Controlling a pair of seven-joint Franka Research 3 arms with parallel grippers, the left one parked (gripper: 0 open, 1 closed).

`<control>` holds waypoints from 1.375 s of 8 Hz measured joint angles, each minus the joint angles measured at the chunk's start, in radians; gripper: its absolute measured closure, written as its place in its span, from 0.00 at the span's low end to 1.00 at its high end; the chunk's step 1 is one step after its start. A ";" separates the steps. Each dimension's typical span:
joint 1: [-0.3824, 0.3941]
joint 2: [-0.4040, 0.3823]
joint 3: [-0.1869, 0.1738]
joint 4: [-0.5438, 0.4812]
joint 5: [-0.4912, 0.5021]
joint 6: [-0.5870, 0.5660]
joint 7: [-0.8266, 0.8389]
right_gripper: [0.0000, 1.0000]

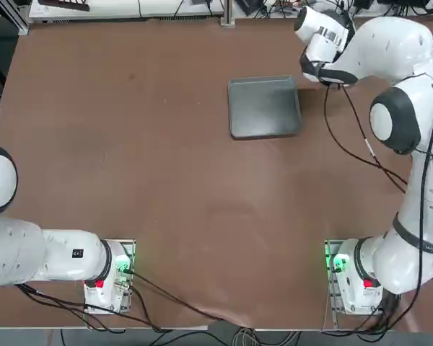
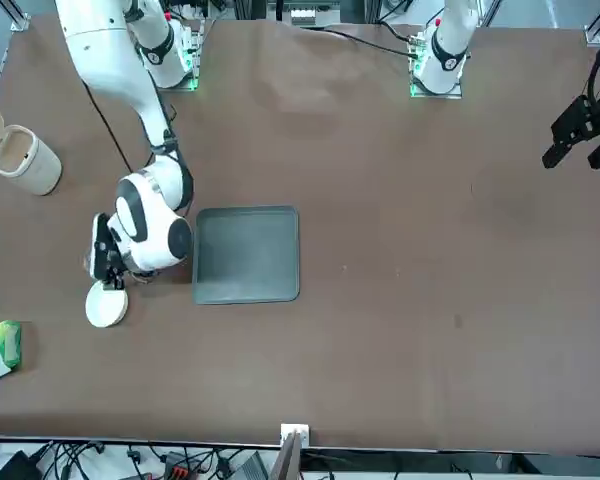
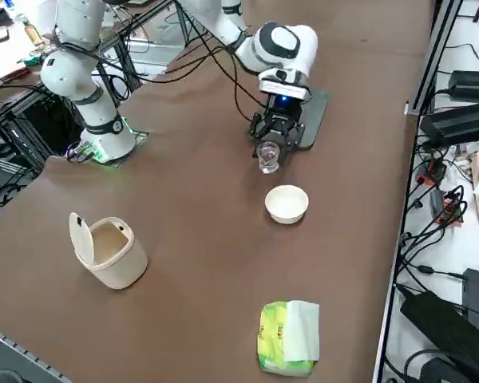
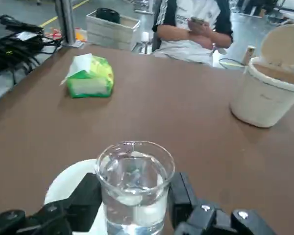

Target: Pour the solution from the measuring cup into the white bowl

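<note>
Carrying the measuring cup is the step in hand: the right gripper has its jaws pinching the clear cup from both sides, one finger pressed to each wall. The cup is upright and lifted off the table, with liquid visible inside it and nothing spilled. The white bowl sits on the table just beyond and below the jaws, near but apart from the cup; in the wrist view its rim shows directly behind the cup's base. By my reading the pour has not begun.

The next move calls for bringing the cup's lip over the bowl's opening, then rolling the wrist slowly so the liquid falls inside the rim. The bowl is small and light-looking, so a low, centred pour seems wise.

The table is covered in a plain brown surface. A grey tray lies just behind the gripper, on the arm's side. Farther past the bowl stand a white cylindrical container with its lid tipped up and a yellow-green packet, both well apart from the jaws. Beyond the table's edge a seated person holds something in both hands, with crates and cables around.
</note>
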 joint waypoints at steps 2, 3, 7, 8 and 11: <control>-0.036 0.007 0.000 0.025 0.014 0.084 -0.082 0.26; -0.056 0.009 -0.001 0.027 0.064 0.133 -0.129 0.26; -0.101 0.009 -0.001 0.065 0.311 0.223 -0.337 0.26; -0.118 0.009 -0.001 0.073 0.364 0.239 -0.389 0.26; -0.170 0.009 -0.002 0.076 0.506 0.288 -0.510 0.26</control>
